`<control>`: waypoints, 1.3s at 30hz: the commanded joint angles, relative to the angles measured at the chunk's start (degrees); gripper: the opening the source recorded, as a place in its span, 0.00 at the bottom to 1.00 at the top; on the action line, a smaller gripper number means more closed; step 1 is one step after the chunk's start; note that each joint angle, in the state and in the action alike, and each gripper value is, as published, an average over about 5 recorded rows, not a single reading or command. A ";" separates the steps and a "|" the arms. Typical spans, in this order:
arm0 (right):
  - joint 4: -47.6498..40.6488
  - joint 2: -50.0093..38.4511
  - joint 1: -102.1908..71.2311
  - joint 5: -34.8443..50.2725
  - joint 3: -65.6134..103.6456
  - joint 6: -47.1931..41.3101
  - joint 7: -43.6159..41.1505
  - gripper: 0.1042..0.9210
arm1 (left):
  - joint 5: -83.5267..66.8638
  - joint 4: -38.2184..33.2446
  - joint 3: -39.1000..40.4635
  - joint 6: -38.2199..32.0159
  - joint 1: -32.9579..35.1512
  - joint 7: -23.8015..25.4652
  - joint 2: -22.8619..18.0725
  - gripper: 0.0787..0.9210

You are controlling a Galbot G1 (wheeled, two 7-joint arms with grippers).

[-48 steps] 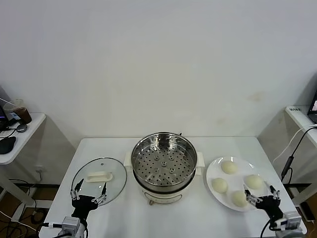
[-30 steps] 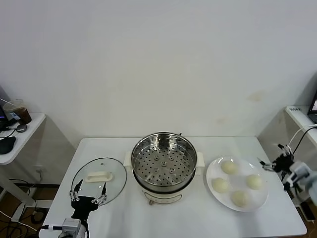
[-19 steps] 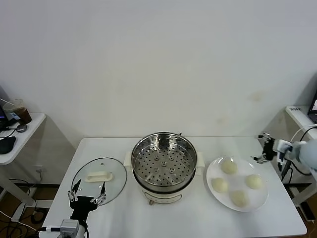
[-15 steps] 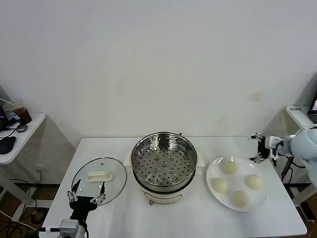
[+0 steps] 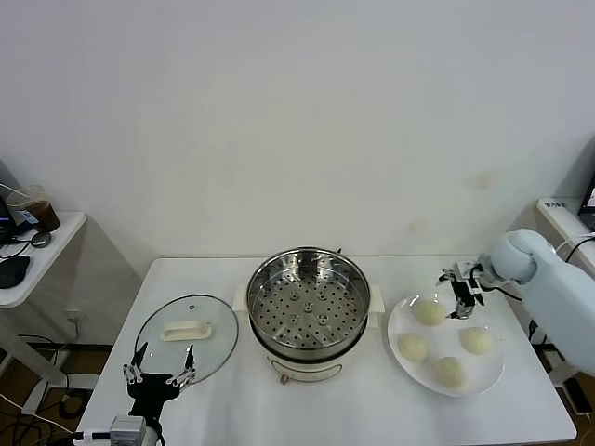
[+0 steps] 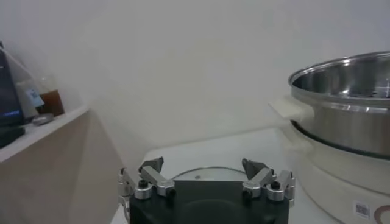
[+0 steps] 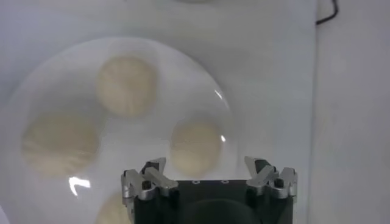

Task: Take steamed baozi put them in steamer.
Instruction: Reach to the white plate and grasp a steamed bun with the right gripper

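Right gripper (image 5: 462, 290) reaching in over the table's right edge, jaws spread wide, pointing down. Left gripper (image 5: 157, 376) parked at the near left corner, jaws spread.

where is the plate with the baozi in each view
Head view: the white plate lies on the table's right side, right of the steamer, under the right hand.
Left wrist view: not in it; the steamer shows.
Right wrist view: the plate fills most of the picture beyond the open right hand.
Shared landmark: the baozi nearest the right hand.

Head camera overlooks table (image 5: 372, 409), right wrist directly above plate (image 7: 55, 79)
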 commanded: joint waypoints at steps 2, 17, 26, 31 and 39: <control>-9.15 5.40 2.96 -5.14 -1.68 4.25 -2.06 0.88 | 0.04 -0.02 -0.07 0.07 0.00 0.06 -0.12 0.88; -12.50 7.99 1.54 -8.05 0.32 4.30 -0.93 0.88 | 0.12 0.52 -0.16 0.12 0.17 -0.14 -0.18 0.88; -13.70 9.32 1.18 -8.69 0.60 3.51 1.22 0.88 | 0.12 0.69 -0.07 0.12 0.11 -0.18 -0.36 0.88; -14.18 9.73 1.06 -8.69 0.41 3.22 1.09 0.88 | 0.10 0.90 -0.06 0.12 0.04 -0.22 -0.36 0.88; -14.79 10.04 0.88 -8.41 0.53 2.82 1.03 0.85 | 0.10 1.30 0.04 0.13 -0.19 -0.29 -0.33 0.88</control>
